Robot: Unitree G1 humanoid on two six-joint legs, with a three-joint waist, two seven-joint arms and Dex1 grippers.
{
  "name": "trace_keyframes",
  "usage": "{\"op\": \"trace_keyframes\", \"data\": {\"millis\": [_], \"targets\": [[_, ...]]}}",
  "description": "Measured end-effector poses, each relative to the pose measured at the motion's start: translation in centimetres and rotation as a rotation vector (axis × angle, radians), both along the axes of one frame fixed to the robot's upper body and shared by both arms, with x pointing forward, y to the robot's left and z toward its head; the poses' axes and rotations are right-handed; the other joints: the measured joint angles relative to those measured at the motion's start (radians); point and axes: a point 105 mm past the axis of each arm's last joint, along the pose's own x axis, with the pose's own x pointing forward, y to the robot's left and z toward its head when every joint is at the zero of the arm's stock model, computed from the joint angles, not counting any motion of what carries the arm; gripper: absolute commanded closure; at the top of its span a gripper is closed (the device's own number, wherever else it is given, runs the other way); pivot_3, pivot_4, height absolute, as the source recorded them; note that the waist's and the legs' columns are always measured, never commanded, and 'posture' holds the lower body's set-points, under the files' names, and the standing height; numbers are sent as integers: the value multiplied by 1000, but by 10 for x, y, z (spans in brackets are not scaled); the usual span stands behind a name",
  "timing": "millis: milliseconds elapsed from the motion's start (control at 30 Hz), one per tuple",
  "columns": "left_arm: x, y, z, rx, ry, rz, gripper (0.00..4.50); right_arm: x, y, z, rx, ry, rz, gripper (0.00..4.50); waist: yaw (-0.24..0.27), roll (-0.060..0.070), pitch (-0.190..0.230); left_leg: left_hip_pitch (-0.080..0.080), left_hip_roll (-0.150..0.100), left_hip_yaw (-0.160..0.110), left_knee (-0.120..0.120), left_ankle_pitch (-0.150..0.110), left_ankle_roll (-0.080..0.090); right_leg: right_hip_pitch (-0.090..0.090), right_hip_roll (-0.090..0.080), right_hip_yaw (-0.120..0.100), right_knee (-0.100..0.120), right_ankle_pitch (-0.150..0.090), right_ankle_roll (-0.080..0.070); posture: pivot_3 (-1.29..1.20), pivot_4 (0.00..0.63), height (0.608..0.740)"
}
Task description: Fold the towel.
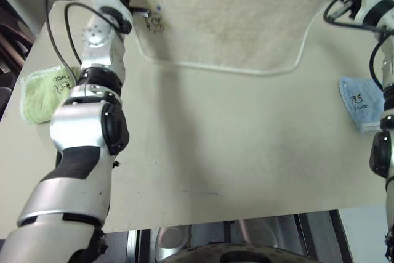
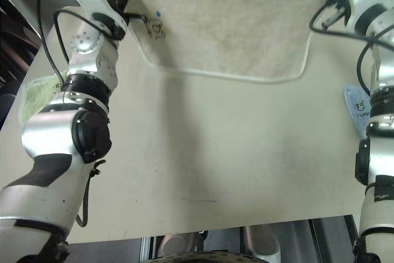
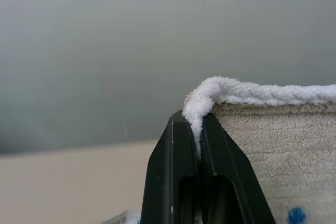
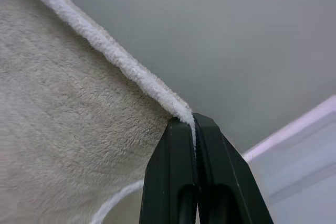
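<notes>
Hanging above pale tabletop [image 1: 215,152]: beige terry towel with white corded edging [image 1: 228,26], both top corners clamped, left gripper [image 3: 199,129], right gripper [image 4: 193,124]. Small dark logo [image 1: 154,24] unreadable.

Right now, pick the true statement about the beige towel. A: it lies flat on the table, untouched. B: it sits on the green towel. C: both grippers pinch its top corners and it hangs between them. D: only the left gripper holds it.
C: the left gripper and the right gripper are each shut on the corded edge, and the towel hangs spread between them.
</notes>
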Motion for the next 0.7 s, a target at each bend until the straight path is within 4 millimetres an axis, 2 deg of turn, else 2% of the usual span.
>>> {"op": "trace_keyframes", "data": {"millis": [100, 200, 233, 300, 400, 467, 533, 600, 700], "targets": [[-2, -1, 1, 1, -22, -14, 4461, -6, -4, 1, -22, -28, 5, 4500, 3, 0, 0, -3, 0, 0, -1, -1, 0, -2, 0, -2, -1, -1, 0, 0, 150, 740], [-3, -1, -16, 11, 1, -74, 4461, -17, -9, -33, -36, 46, 48, 4500, 8, 0, 0, -5, 0, 1, 2, -1, -4, -1, -1, -2, -2, -2, 1, 0, 150, 740], [-4, -1, -30, 46, 30, -115, 4461, -26, -13, -50, -42, 90, 63, 4500, 11, 1, -1, -4, 1, 0, 3, -1, -6, 0, -1, -2, -2, -3, 2, 0, 150, 740], [-9, 1, -76, 90, 139, -203, 4461, -46, -17, -88, -25, 207, 96, 4500, 13, 2, 0, -6, 0, 2, 6, -3, -8, -1, -1, -2, 0, -6, 3, 0, 150, 740], [-20, 4, -126, 89, 270, -303, 4461, -74, -15, -119, 16, 330, 130, 4500, 13, 3, 0, -9, 0, 4, 10, -3, -9, -3, -1, -1, 0, -5, 4, 0, 150, 740], [-28, 9, -140, 83, 310, -364, 4461, -93, -12, -123, 31, 365, 150, 4500, 12, 3, 0, -9, 0, 4, 13, -3, -9, -3, 0, -1, 2, -5, 4, 0, 150, 740], [-36, 11, -141, 97, 317, -434, 4461, -110, -11, -119, 36, 377, 156, 4500, 11, 3, 0, -7, 1, 4, 16, -4, -6, 0, 0, -1, 2, -3, 4, 0, 150, 740], [-45, 14, -141, 118, 321, -501, 4461, -126, -10, -116, 34, 397, 162, 4500, 9, 3, 0, -3, 1, 4, 19, -11, 5, 5, 1, -1, 1, -2, 4, 0, 150, 740], [-63, 24, -155, 143, 399, -591, 4461, -148, -6, -125, 35, 482, 189, 4500, 5, 3, 0, 4, 0, 4, 23, -13, 8, 14, 1, 1, 0, -4, 0, 0, 150, 740]]}}
